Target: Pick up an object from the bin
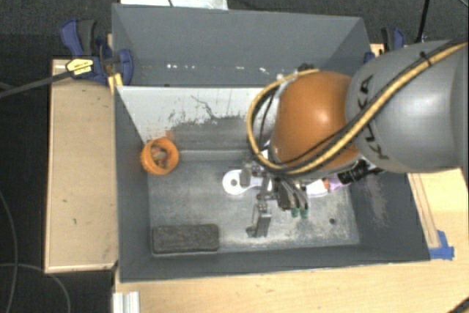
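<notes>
Fingers (272,220): low over the floor at mid-bin; whether spread or closed, cannot tell.
Nearest: small white ring-shaped piece (234,182), just beside them, lying flat.
Left wall: round orange object (159,156).
Front left: dark grey rectangular block (185,237), well apart.

- The bin (190,198) is grey metal. It looks dull, with pale scratches and scuffs on its floor and back wall.
- The block (185,238) is dark grey. It looks rough and soft, like foam.
- The ring (160,156) is orange and dull.
- The white piece (234,182) looks like smooth plastic.
- The cover (311,117) is orange, smooth and shiny.
- The arm (418,121) is grey, smooth and a little glossy.
</notes>
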You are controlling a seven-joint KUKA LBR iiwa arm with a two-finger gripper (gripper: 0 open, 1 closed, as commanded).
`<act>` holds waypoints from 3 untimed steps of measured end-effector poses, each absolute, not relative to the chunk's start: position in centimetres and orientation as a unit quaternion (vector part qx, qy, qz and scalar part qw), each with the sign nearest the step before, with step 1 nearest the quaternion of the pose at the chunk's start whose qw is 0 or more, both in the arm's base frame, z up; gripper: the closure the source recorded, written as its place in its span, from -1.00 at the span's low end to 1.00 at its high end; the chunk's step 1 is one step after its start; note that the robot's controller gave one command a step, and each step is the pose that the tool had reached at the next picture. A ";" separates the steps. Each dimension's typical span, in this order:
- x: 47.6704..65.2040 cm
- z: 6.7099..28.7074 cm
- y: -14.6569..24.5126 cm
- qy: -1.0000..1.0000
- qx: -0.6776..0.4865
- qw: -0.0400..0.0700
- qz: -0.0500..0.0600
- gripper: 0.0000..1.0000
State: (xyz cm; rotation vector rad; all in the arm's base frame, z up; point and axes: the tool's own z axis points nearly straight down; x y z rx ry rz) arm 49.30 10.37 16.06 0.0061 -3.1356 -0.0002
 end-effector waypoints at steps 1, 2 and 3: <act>49.5 16.5 10.3 -1.000 0.000 -0.001 -0.001 -1.00; 51.4 12.6 7.2 -1.000 0.005 -0.006 -0.002 -1.00; 54.9 10.9 4.5 -1.000 -0.023 0.006 0.001 -1.00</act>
